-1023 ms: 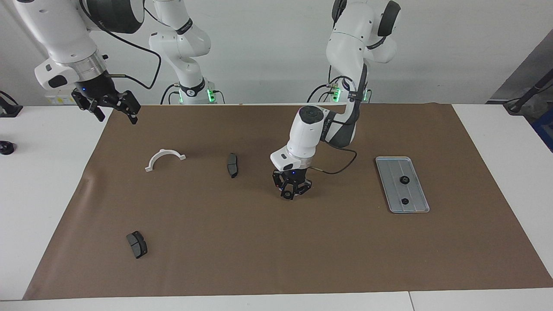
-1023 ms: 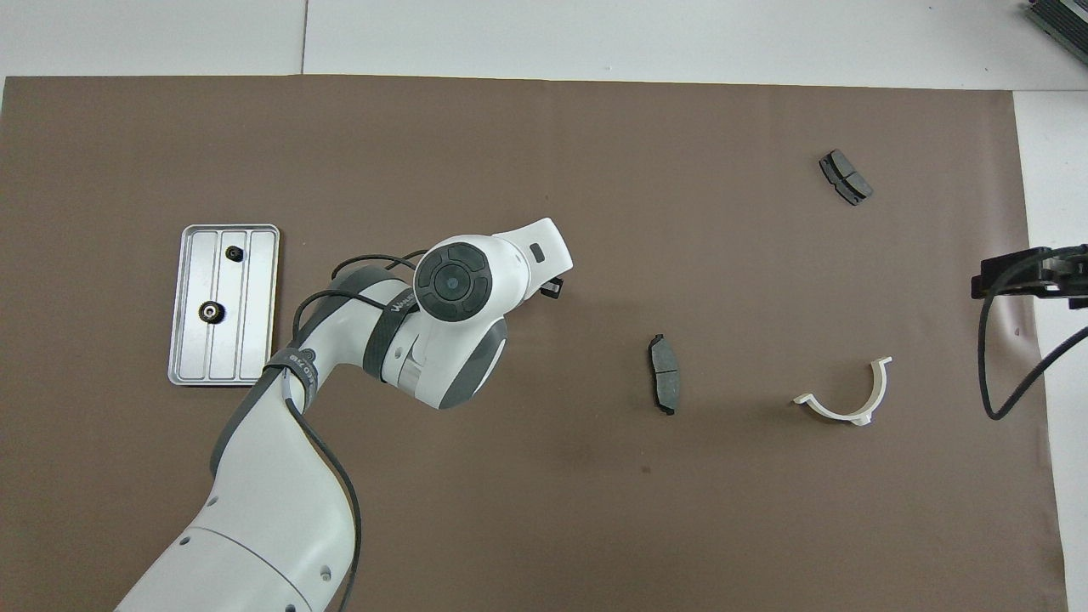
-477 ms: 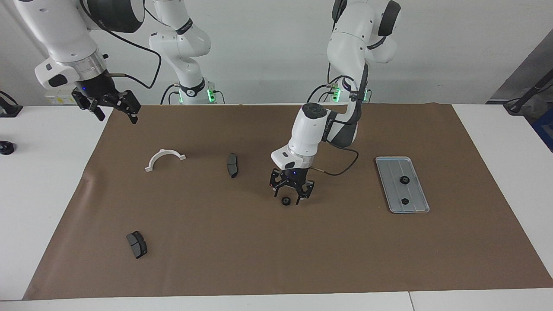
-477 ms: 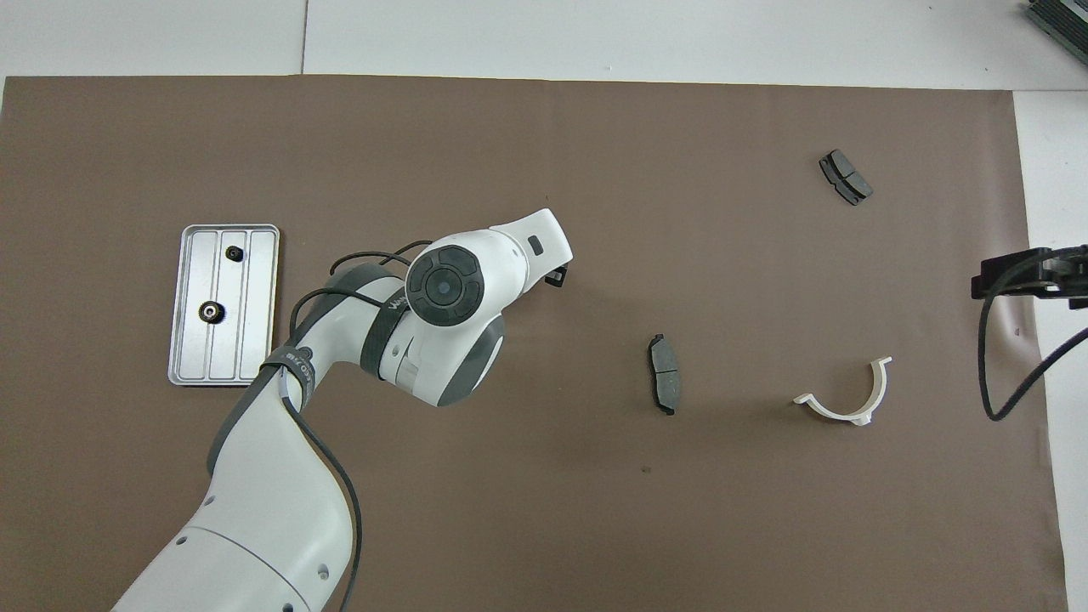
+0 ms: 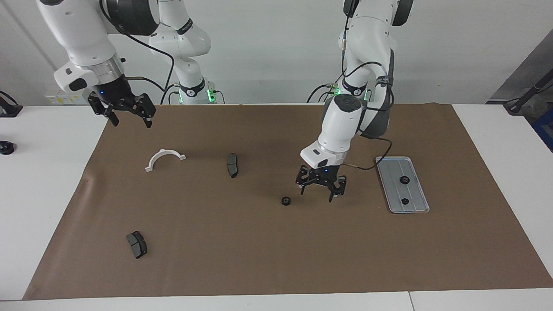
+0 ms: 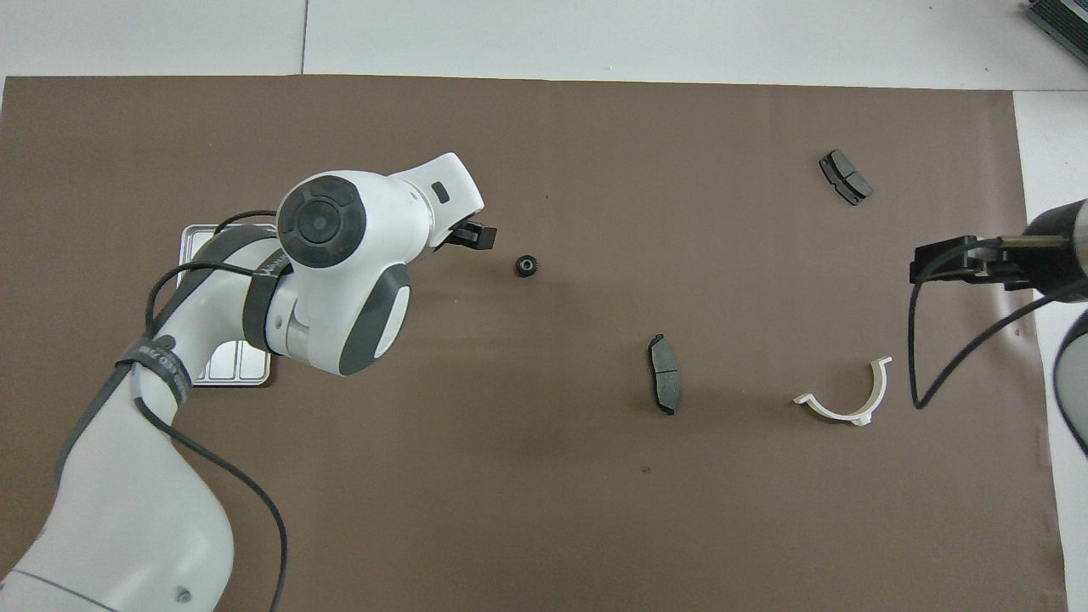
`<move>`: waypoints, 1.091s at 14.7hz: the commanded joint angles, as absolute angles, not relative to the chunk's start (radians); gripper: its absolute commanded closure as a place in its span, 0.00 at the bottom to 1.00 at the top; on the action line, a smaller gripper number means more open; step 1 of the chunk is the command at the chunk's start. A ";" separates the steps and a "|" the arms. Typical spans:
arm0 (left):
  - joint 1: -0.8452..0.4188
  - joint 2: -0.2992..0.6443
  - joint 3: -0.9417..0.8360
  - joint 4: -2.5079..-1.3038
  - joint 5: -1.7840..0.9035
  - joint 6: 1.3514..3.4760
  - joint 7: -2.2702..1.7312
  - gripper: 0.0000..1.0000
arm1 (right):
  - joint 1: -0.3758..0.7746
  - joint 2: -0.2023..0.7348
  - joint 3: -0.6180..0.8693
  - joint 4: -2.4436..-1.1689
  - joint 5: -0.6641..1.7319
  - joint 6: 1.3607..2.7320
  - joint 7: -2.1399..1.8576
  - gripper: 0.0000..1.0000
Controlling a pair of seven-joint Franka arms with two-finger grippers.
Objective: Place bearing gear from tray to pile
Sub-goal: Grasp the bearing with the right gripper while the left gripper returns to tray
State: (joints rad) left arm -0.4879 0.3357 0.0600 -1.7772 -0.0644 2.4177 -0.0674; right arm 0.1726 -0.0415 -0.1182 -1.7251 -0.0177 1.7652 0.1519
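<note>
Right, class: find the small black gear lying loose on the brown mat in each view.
Facing view: gear lies on the mat, near the picture's middle, below the brake pad.
Overhead view: gear sits near the middle, above that pad.
Shared landmark: the brake pad, nearer the robots than the gear.

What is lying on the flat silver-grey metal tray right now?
On the flat silver-grey metal tray, the facing view shows two small black gears. In the overhead view the left arm covers most of the tray, hiding both.

No text, label or number can be read anywhere.
</note>
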 commanded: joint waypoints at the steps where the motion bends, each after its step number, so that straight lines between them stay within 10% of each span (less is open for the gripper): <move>1: -0.402 0.226 0.055 -1.838 -0.072 2.292 0.004 0.00 | 0.268 0.046 -0.115 -1.688 0.017 1.864 0.242 0.00; 8: -0.152 0.166 0.054 -1.857 -0.072 2.071 0.064 0.00 | 0.480 0.351 -0.113 -1.534 0.014 2.066 0.477 0.00; 16: -0.046 0.095 0.057 -2.144 -0.072 2.400 0.086 0.00 | 0.652 0.678 -0.098 -1.364 -0.029 2.250 0.621 0.00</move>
